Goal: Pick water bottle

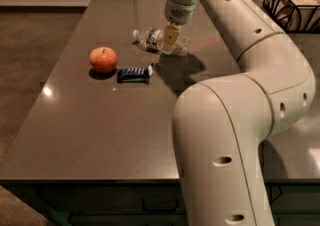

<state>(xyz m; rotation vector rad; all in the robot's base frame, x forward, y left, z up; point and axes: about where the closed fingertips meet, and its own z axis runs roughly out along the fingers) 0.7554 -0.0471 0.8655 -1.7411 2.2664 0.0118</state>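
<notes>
Here the water bottle (148, 39) lies on its side toward the far end of the dark table (100, 125), white cap pointing left. The gripper (170, 40) hangs straight down over the bottle's middle, covering part of it; whether it is clenched on the bottle or released, I cannot tell. Nearer the camera, a red apple (103, 59) sits just beside a dark blue snack bar (134, 73). A wire basket (295, 1) stands at the far right

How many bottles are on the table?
1. The small clear ribbed plastic water bottle lies on its side at the dark table's far end, partly behind the gripper. The big white arm could hide more.
</notes>
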